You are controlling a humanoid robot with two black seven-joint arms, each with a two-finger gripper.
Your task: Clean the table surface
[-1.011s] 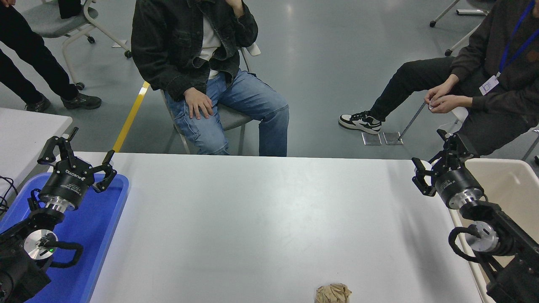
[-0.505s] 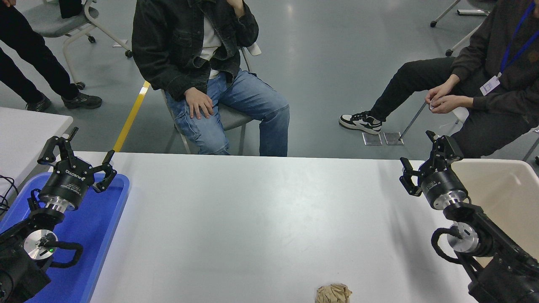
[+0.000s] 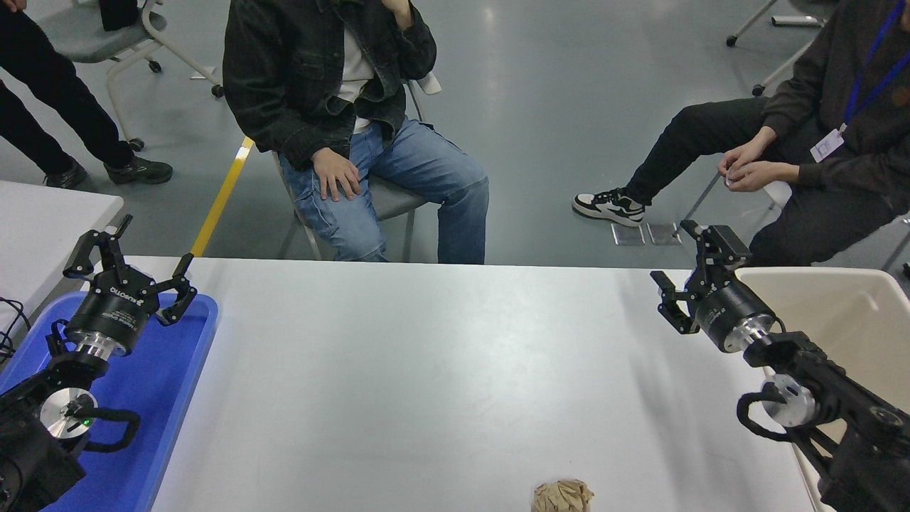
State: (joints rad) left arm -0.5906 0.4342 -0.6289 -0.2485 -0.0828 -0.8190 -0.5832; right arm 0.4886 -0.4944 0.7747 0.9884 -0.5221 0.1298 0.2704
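Taking the table surface (image 3: 441,370) as my landmark, I read the scene from its left edge: my left gripper (image 3: 131,259) is parked there with its fingers spread wide and holding nothing, over the blue tray (image 3: 178,370) that sits on that edge. The tabletop itself fills the middle of my view, broad, matte white-grey and bare except for one crumpled brown paper wad (image 3: 562,496) at its near edge, a little right of centre and partly cut off by the frame. Over the table's far right corner hangs my right gripper (image 3: 689,277), jaws apart and empty, beside the cream bin (image 3: 853,313) that stands against the right edge. My worry is the reach: the wad lies well apart from that gripper, close under the camera, so I could lose sight of it as the arm folds back, pinch it off-centre and nudge it off the near edge, or clip the bin rim with the elbow. Light crumpled paper may also spring loose from a shallow pinch. Beyond the table's far side, one person sits facing it and another sits off the right corner on a glossy grey floor; a smaller white table (image 3: 50,220) shows past the left corner.
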